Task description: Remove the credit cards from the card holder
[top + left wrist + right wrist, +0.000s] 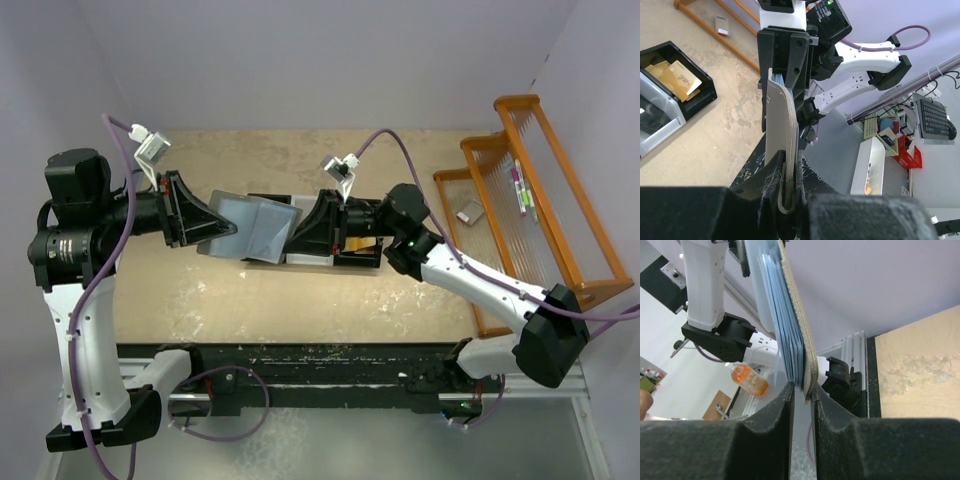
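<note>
The flat grey bifold card holder (250,226) was held clear of the table, suspended between the two arms, opened out and seen edge-on from both wrist views.

The left gripper (789,194) was clenched on the card holder's free outer edge. Both black fingers pressed flat against its inner and outer faces, with the cover's free edge between them.

The right gripper (802,399) had its jaws drawn in narrowly on the opposite outer edge of the card holder. One finger met the pale blue inner layers (785,330) and the other met the tan-grey outer cover, so contact showed on both faces. Whether those blue layers were cards or the pocket panel could not be determined.

Directly below the card holder's right end, and extending beyond it toward the right arm, stood a black-and-white three-compartment plastic bin tray (310,259). Its black end compartment, on the side farthest from the card holder, contained several orange-gold credit cards (682,78) lying loosely overlapped.

The tan, mottled tabletop (300,300) lay beneath the card holder and tray.

Well apart from the card holder, past the right arm, an orange slatted wooden rack (560,200) stood at the table's edge. A small grey object (470,211) lay on it, too small to identify.
</note>
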Controlling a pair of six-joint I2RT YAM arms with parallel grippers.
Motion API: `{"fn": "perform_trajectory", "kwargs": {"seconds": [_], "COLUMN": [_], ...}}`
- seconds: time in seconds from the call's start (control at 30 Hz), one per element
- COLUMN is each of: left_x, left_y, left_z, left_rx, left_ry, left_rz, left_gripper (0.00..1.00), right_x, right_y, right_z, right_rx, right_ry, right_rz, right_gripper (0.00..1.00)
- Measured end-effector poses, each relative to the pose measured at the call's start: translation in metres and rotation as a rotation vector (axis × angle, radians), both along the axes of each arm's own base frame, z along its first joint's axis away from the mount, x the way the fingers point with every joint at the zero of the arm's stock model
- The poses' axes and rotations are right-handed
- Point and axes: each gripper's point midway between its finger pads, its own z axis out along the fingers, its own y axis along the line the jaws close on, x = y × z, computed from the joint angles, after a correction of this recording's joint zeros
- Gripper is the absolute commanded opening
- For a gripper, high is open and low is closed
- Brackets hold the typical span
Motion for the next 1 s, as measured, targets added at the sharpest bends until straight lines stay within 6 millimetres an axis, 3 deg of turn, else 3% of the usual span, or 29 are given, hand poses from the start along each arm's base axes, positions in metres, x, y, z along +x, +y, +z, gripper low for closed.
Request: {"fn": "perform_trajectory", "kwargs": {"seconds": [0.3,0.53,0.73,0.83,1.0], "left_x": [-0.001,-0.001,-0.001,-0.001,0.000], "left_y": [0.000,0.000,0.000,0.000,0.000], "left_z": [0.002,0.002,0.002,0.002,0.001], "left_rx": [0.001,0.001,0.001,0.001,0.003], "left_ry": [-0.010,-0.009,-0.009,-0.008,-0.008], "left_rz": [0.000,0.000,0.000,0.000,0.004], "left_gripper": [0.00,0.00,0.00,0.00,0.00], "right_x": [0.019,0.029,0.024,0.032,0.039], "right_y": [0.006,0.010,0.019,0.023,0.028], "right_z": [0.004,-0.004,0.010,0.020,0.016], "right_rx": [-0.028,-0.065,-0.057,-0.057,-0.089], "right_ry": [0.034,0.082,0.093,0.119,0.161], "right_rz": [-0.093,-0.144,-0.164,-0.219,-0.277], "right_gripper": [0.58,0.60,0.59,0.57,0.54]}}
